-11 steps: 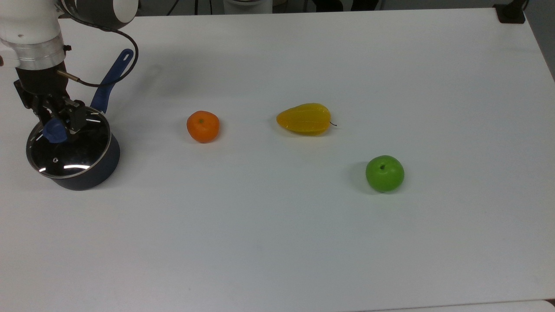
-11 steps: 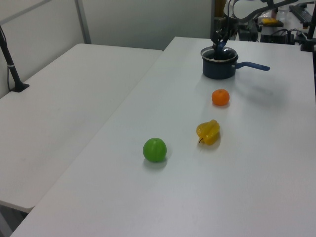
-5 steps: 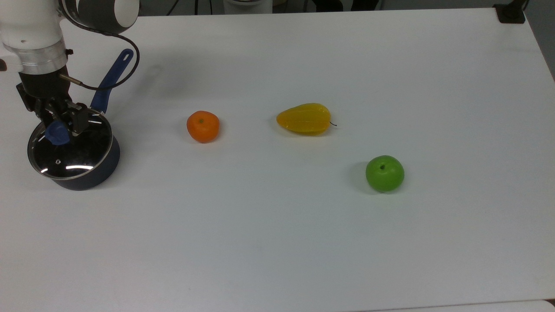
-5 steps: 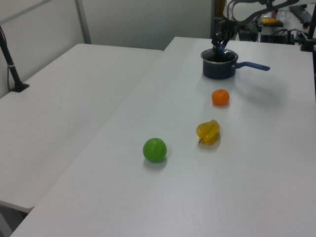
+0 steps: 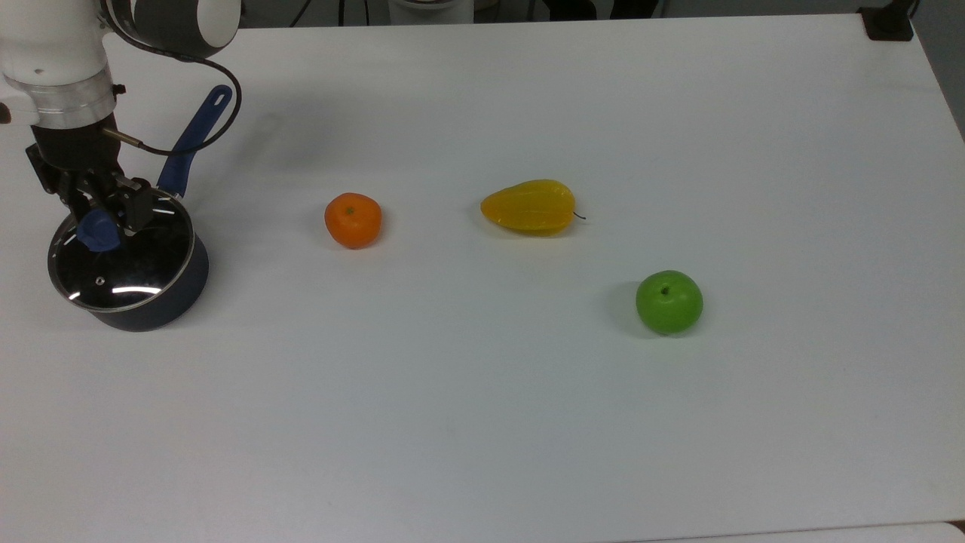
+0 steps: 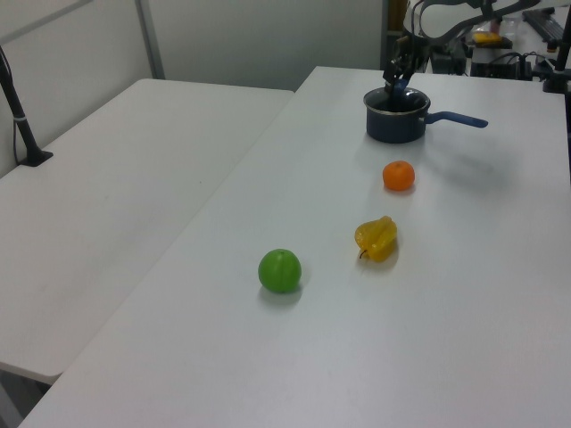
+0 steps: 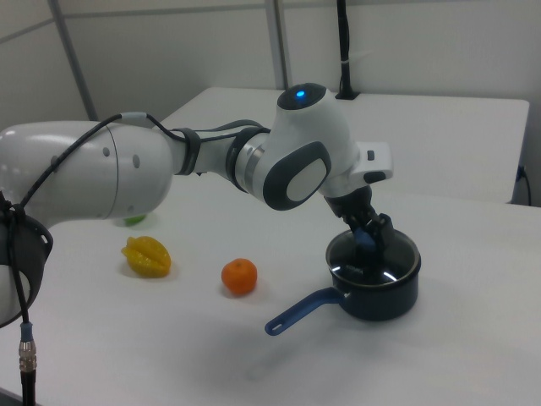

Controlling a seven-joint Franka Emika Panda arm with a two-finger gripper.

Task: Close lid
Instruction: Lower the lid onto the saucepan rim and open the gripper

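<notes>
On the white table point(image 5: 528, 422), the green apple point(image 5: 669, 302) sits closest to the front edge in the top view. It is well apart from my saucepan point(image 5: 151, 302), off toward the top view's right. A little farther back is the yellow starfruit point(image 5: 530, 207), and then the orange point(image 5: 353, 219), which is the fruit nearest the saucepan. All three fruits lie apart from each other.

My dark blue saucepan stands near the top view's left edge, and its blue handle point(image 5: 194, 139) points away toward the back. The glass lid point(image 5: 121, 253) sits on top of the saucepan and looks tipped a little. My gripper point(image 5: 102, 219) is over the lid, and my fingers are pinching its blue knob point(image 5: 96, 229).
</notes>
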